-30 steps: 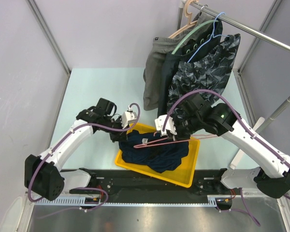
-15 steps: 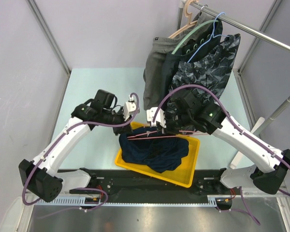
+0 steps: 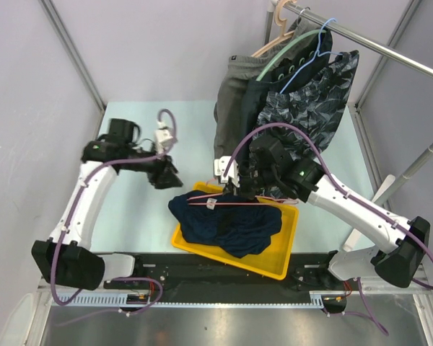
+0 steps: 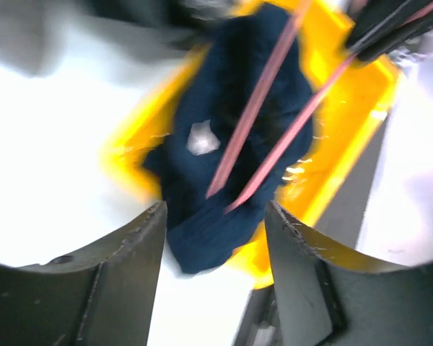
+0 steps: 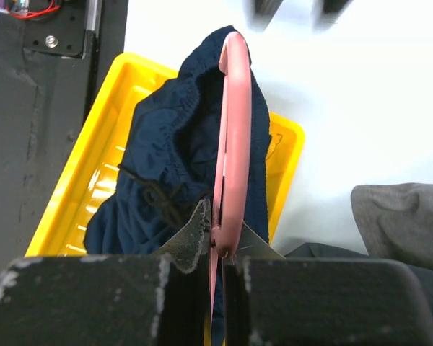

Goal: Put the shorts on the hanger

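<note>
OK, right claw (image 3: 234,192) pinches hanger (image 3: 238,205) tight; left claw (image 3: 166,176) spread, empty. It should grab shorts (image 3: 231,227) by the edge.

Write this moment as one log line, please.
left gripper: open, empty | right gripper: shut on hanger | shorts: partly in tray

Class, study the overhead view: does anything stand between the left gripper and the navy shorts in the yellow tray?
Nothing visible does. The open left gripper faces the shorts across the table; only the pink hanger crosses over them.
</note>
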You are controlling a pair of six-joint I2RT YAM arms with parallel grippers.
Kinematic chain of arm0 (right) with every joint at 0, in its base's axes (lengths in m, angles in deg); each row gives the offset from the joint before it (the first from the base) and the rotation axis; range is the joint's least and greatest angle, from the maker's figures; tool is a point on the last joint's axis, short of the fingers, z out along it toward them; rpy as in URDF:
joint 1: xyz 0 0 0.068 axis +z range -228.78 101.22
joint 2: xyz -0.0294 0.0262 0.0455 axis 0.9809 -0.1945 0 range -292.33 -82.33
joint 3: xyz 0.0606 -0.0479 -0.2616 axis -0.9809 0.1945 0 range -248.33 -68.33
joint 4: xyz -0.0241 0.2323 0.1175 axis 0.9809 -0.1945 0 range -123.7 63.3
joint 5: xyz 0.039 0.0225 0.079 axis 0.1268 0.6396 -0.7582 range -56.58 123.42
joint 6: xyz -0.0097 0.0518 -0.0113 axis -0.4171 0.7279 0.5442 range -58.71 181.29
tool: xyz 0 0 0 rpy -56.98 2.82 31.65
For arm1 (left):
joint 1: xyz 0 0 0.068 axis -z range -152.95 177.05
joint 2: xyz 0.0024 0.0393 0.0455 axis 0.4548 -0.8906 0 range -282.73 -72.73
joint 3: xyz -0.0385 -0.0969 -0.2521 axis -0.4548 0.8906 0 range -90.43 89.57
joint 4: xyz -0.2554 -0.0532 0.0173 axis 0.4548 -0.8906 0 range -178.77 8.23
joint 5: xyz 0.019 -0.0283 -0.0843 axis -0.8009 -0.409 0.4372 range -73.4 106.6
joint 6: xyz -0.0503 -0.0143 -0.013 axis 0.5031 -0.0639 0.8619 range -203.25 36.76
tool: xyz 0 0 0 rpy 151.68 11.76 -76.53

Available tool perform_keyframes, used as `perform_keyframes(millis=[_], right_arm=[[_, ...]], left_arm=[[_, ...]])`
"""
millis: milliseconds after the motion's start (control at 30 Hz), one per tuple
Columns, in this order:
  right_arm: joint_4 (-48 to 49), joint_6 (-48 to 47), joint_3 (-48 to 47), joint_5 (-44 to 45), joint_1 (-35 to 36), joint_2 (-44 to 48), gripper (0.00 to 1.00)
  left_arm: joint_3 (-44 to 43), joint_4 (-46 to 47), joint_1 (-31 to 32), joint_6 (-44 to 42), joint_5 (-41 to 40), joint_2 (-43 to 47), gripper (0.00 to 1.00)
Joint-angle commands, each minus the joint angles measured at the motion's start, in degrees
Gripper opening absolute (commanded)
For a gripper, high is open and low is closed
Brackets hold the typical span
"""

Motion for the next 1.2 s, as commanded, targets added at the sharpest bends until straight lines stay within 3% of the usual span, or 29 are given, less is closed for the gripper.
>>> perform_keyframes(millis=[0,100,267,567,600,733,933,1000,1033,1133,1167], right_arm=[[7.4,0.7,1.0,-4.0,-2.2,2.2,0.00],[8.1,0.4,1.4,-5.6,-3.0,2.3,0.00],[8.6,-0.5,1.8,-7.2,-3.3,2.5,0.00],[9.6,-0.2,1.8,-10.2,-4.1,3.9,0.00],[9.5,-0.3,1.9,-10.4,-4.2,4.1,0.00],[9.9,-0.4,2.4,-10.0,-4.3,5.1,0.00],[10.5,1.1,3.1,-10.0,-4.4,5.6,0.01],[10.5,4.3,3.0,-8.3,-5.2,6.2,0.26],[10.4,6.4,3.0,-8.6,-6.4,6.9,0.56],[7.7,14.2,2.9,-11.4,-13.1,9.8,0.88],[7.0,17.0,2.9,-11.9,-14.5,10.5,0.89]], left_arm=[[-4.2,-14.8,-8.5,-24.7,6.2,0.5,0.62],[-0.1,-16.1,-8.6,-33.2,0.2,2.4,0.64],[6.6,-11.8,-7.7,-38.9,-0.3,6.3,0.72],[16.9,8.3,7.2,-31.9,-8.1,8.9,0.70],[17.1,9.3,8.2,-31.2,-8.2,8.2,0.67],[16.1,10.5,13.0,-28.1,-7.9,6.2,0.32],[16.2,13.1,14.6,-24.1,-9.1,8.0,0.00],[16.3,11.8,14.5,-24.8,-11.1,8.5,0.00],[16.5,11.0,14.1,-25.8,-11.5,9.5,0.00],[18.5,10.3,14.1,-28.5,-12.3,13.3,0.00],[19.7,10.5,14.2,-28.9,-12.3,14.0,0.00]])
